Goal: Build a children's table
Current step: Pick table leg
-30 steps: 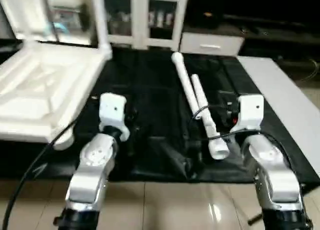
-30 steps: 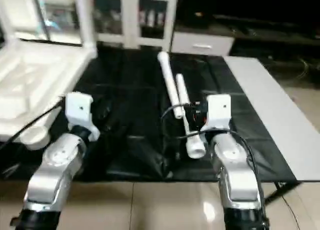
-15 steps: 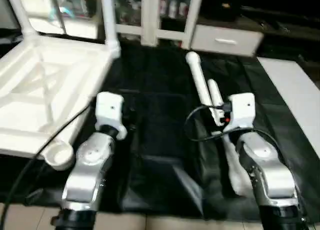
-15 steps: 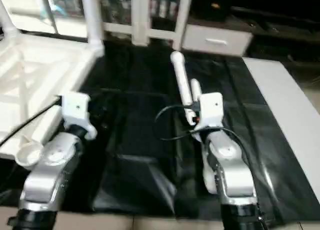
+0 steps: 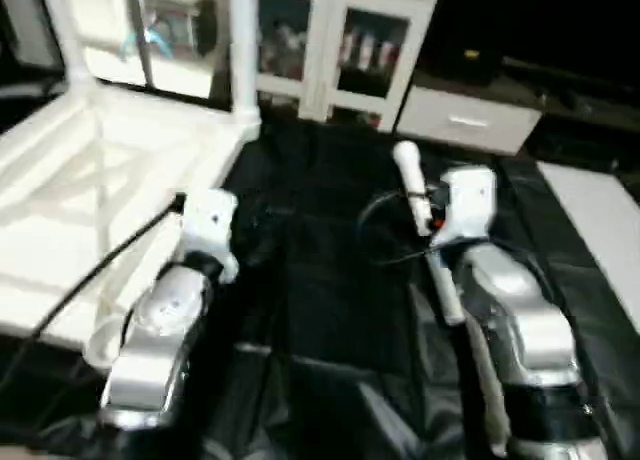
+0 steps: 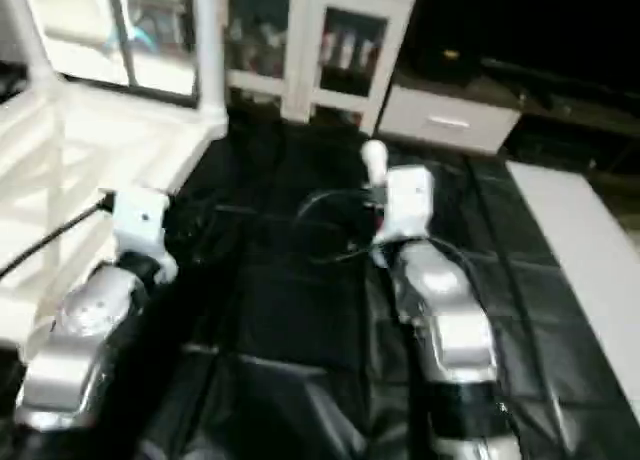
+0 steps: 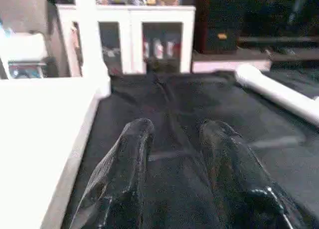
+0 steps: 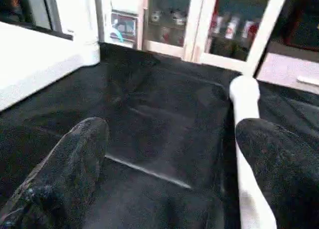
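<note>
Two legs [image 5: 245,50] stood in the tabletop [image 5: 90,210]; both hands [image 7: 174,154] [image 8: 169,154] hung released, loose legs [image 5: 425,220] unfitted.

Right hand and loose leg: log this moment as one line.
right hand: open, nothing held | leg: lying on black mat, beside one finger | left hand: part open, empty | table top: on the left

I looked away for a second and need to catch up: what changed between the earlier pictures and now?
The right gripper reached forward along the loose leg, jaws opening wider, one finger over the leg; nothing gripped yet. The head camera shifted too. Unchanged: the left gripper is part open and empty over the black mat, and the table top lies upside down at left.
</note>
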You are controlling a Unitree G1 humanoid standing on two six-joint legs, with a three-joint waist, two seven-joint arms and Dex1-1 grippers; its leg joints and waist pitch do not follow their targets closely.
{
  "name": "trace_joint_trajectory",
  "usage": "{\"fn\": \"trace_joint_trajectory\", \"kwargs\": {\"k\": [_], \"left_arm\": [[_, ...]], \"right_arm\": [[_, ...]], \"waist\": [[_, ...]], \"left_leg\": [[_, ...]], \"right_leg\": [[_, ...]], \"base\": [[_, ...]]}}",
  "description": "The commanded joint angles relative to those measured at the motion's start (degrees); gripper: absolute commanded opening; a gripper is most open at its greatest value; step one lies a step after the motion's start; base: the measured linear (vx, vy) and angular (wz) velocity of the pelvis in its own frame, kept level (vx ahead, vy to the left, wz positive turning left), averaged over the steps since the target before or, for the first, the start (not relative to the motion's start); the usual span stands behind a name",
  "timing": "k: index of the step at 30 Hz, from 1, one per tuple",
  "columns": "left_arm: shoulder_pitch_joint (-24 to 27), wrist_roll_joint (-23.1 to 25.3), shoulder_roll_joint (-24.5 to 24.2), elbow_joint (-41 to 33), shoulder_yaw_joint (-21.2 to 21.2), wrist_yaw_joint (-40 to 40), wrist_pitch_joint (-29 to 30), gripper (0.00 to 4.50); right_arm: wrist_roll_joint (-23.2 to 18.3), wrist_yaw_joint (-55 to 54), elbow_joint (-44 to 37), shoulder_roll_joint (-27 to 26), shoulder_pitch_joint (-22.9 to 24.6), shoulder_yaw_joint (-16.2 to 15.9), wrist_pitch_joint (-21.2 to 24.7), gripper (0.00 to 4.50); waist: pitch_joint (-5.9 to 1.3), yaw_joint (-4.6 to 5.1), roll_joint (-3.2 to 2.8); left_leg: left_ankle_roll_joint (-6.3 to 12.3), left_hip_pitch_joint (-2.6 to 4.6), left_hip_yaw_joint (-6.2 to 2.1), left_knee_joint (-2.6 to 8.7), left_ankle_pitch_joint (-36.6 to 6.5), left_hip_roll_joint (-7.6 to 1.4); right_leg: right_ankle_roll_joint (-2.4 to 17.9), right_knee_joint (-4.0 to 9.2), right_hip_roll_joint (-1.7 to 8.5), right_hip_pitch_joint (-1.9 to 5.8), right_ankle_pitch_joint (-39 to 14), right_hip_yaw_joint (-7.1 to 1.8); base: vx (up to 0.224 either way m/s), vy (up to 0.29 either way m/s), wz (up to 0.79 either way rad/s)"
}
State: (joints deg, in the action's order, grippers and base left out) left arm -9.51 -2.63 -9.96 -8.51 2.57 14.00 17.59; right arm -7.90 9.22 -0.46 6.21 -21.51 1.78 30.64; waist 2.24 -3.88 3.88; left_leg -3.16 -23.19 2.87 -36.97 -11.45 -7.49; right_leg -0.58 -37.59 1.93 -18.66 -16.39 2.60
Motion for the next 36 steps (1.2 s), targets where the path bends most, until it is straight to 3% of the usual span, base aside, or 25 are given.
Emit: {"fn": "trace_joint_trajectory", "kwargs": {"k": [1, 2, 3, 4, 5, 6, 7, 8, 9, 11, 13, 14, 15, 17, 21, 25, 31, 36], "left_arm": [[-0.4, -0.6, -0.4, -1.2, 2.1, 2.7, 0.7, 1.90], [-0.4, -0.8, -0.5, -1.2, 2.2, 2.9, 0.8, 1.90], [-0.3, -2.4, -2.5, -1.9, 3.2, 6.5, 1.6, 1.90], [-0.3, -3.5, -3.5, -2.3, 3.7, 8.5, 2.3, 1.90], [-0.3, -5.9, -5.3, -3.3, 4.3, 12.5, 3.9, 1.90], [-0.4, -6.6, -5.8, -3.6, 4.5, 13.6, 4.4, 1.90], [-0.4, -6.9, -7.1, -4.2, 4.8, 15.6, 4.7, 1.90], [-0.6, -8.4, -9.3, -5.5, 5.2, 19.4, 6.1, 1.90], [-0.6, -8.4, -9.3, -5.5, 5.2, 19.4, 6.1, 1.90], [-0.7, -9.6, -11.3, -6.9, 5.1, 22.3, 7.3, 1.90], [-0.9, -11.1, -12.8, -8.0, 5.0, 24.1, 8.4, 1.90], [-1.1, -12.0, -13.6, -8.8, 5.0, 24.9, 9.3, 1.90], [-1.1, -13.8, -14.8, -10.5, 5.0, 26.4, 10.9, 1.90], [-1.1, -14.7, -15.2, -11.4, 5.0, 27.1, 12.0, 1.90], [-0.9, -15.0, -15.5, -12.7, 5.4, 27.7, 12.7, 1.90], [-1.0, -15.6, -16.1, -13.3, 5.6, 27.9, 13.7, 1.90], [-1.1, -15.8, -16.6, -13.8, 5.5, 27.9, 14.6, 1.90], [-1.1, -15.9, -16.9, -14.1, 5.7, 28.0, 14.9, 1.90]], "right_arm": [[1.3, -1.1, 4.0, 1.8, -1.6, 2.1, 0.0, 4.46], [1.4, -1.2, 4.4, 1.9, -1.9, 2.0, 0.1, 4.46], [2.5, -1.8, 9.3, 2.6, -5.3, 1.9, 1.3, 4.46], [2.9, -2.2, 12.0, 2.9, -7.1, 1.9, 1.7, 4.46], [3.4, -2.9, 17.7, 3.4, -10.7, 2.1, 2.3, 4.46], [3.4, -3.1, 19.3, 3.5, -11.6, 2.2, 2.4, 4.46], [3.7, -2.7, 22.7, 4.0, -13.5, 1.8, 1.8, 4.46], [4.2, -2.0, 29.5, 5.0, -16.9, 1.2, 0.2, 4.46], [4.2, -2.0, 29.5, 5.0, -16.9, 1.2, 0.2, 4.46], [4.5, -0.5, 36.0, 5.7, -19.9, 0.6, -0.8, 4.46], [4.8, 0.8, 41.6, 6.2, -22.2, 0.4, -1.9, 4.46], [5.2, 0.8, 44.8, 6.4, -23.4, 0.5, -2.8, 4.46], [5.3, 0.5, 50.0, 6.4, -25.3, 1.3, -4.1, 4.46], [5.1, 0.3, 53.0, 6.3, -26.3, 1.8, -5.1, 4.46], [5.3, 0.5, 58.1, 6.1, -27.7, 1.8, -7.3, 4.46], [4.3, 2.5, 62.7, 5.3, -28.7, 2.3, -9.0, 4.46], [4.2, 5.2, 66.1, 4.6, -29.3, 2.5, -10.7, 4.46], [4.9, 5.8, 68.8, 4.9, -29.5, 2.5, -11.6, 4.46]], "waist": [[-2.32, 0.44, -1.60], [-2.07, 0.33, -1.01], [-2.00, 0.27, -0.85], [-1.47, 0.40, -0.46], [-1.56, 0.65, -0.94], [-1.56, 0.88, -1.17], [-1.51, 1.05, -1.46], [-1.71, 1.17, -1.53], [-1.88, 1.26, -1.58], [-1.97, 1.19, -1.71], [-1.83, 1.00, -1.29], [-2.05, 0.84, -0.89], [-2.27, 0.70, -0.96], [-2.88, 0.28, -1.20], [-3.04, 0.22, -1.15], [-2.91, 0.05, -1.05], [-2.61, -0.06, -1.14], [-2.61, -0.29, -1.22]], "left_leg": [[-0.34, 2.38, -0.15, 6.05, -1.3, -4.31], [-3.90, 2.68, 1.47, 7.31, -15.5, -4.37], [-4.14, 2.73, 1.93, 7.49, -17.5, -4.47], [-4.22, 3.22, 2.74, 7.50, -21.5, -4.33], [-4.86, 3.27, 2.93, 7.30, -23.1, -4.33], [-5.30, 2.86, 2.80, 7.39, -23.2, -4.49], [-5.89, 2.46, 2.77, 7.69, -23.4, -4.63], [-6.90, 2.26, 2.80, 8.13, -23.7, -4.84], [-7.01, 2.35, 2.84, 7.95, -23.8, -4.70], [-6.74, 2.06, 3.22, 7.97, -21.5, -4.85], [-5.68, 2.32, 3.79, 7.72, -21.5, -4.87], [-5.07, 2.07, 4.38, 7.48, -19.5, -5.01], [-4.79, 1.88, 4.48, 7.42, -17.6, -5.00], [-3.44, 1.63, 5.18, 7.09, -10.0, -5.14], [-2.97, 1.60, 6.15, 6.81, -7.5, -5.20], [-1.61, 1.71, 6.60, 6.66, -7.8, -5.24], [-2.79, 1.99, 6.61, 6.96, -12.3, -5.51], [-3.53, 2.04, 6.58, 7.06, -13.4, -5.51]], "right_leg": [[8.8, 4.55, 5.95, 1.32, 6.5, -2.06], [10.1, 5.74, 6.37, 1.14, -3.1, -2.48], [9.8, 6.03, 6.41, 0.92, -6.7, -2.57], [9.3, 6.74, 6.66, -0.42, -16.5, -2.73], [8.7, 7.18, 7.32, -0.77, -24.3, -2.71], [8.3, 7.18, 7.39, -0.68, -25.3, -2.55], [7.8, 7.10, 7.14, -0.57, -25.0, -2.36], [6.9, 6.61, 6.65, -0.90, -20.7, -2.11], [7.3, 6.25, 6.64, -1.16, -19.6, -2.15], [8.0, 6.00, 6.57, -1.12, -15.1, -2.25], [8.8, 6.09, 6.66, -1.61, -15.2, -2.40], [9.2, 6.13, 6.85, -1.48, -15.4, -2.39], [9.3, 5.75, 6.74, -1.33, -13.6, -2.36], [10.5, 4.75, 6.43, -1.20, -3.7, -2.12], [11.5, 4.06, 5.71, -1.24, 4.3, -2.02], [11.5, 4.27, 5.75, -1.39, 3.5, -2.38], [11.3, 4.78, 5.86, -1.86, -2.9, -2.53], [10.9, 4.83, 5.85, -2.00, -4.2, -2.53]], "base": [[-0.091, 0.033, 0.03], [-0.117, 0.020, 0.05], [-0.119, 0.016, 0.04], [-0.119, 0.016, 0.04], [-0.111, 0.012, -0.05], [-0.087, 0.018, -0.18], [-0.087, 0.018, -0.18], [-0.068, 0.015, -0.18], [-0.050, 0.005, -0.12], [-0.025, 0.002, -0.06], [0.000, 0.000, 0.00], [0.000, 0.000, 0.00], [0.000, 0.000, 0.00], [0.000, 0.000, 0.00], [0.000, 0.000, 0.00], [0.000, 0.000, 0.00], [0.000, 0.000, 0.00], [0.000, 0.000, 0.00]]}}
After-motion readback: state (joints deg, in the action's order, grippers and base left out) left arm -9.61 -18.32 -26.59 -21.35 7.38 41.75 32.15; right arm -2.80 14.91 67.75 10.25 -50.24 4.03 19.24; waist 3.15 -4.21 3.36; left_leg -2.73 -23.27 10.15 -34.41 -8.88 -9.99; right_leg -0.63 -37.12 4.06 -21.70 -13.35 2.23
